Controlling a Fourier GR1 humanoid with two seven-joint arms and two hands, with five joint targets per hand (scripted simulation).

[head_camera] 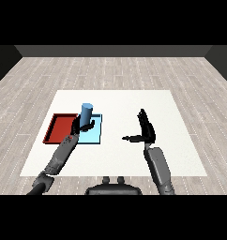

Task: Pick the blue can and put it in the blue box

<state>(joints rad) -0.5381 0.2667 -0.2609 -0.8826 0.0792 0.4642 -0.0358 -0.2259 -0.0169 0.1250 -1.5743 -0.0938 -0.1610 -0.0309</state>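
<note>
I look down and forward across a white table [134, 154] that stands on a pale wood-plank floor [115, 70]. My two grey forearms come in from the lower corners of the view.

My left forearm rises from the lower left and slants up toward the right. My left hand [80, 126] is black, and its fingers and thumb are curled round the lower part of the blue can [87, 112]. The can stands upright in that hold, its top well clear of my fingers. It is over the light blue tray [94, 136], at the tray's left side, close to where it meets the red tray [59, 127]. I cannot tell whether the can's base touches the tray floor or is held just above it.

The two trays lie side by side at the left part of the table, the red one to the left and the light blue one to the right, their edges touching.

My right forearm comes up from the lower right, nearly upright. My right hand [146, 131] is over the bare table, well apart from the trays. Its fingers are straight and point up and away from me, the thumb sticks out to the left, and it holds nothing.
</note>
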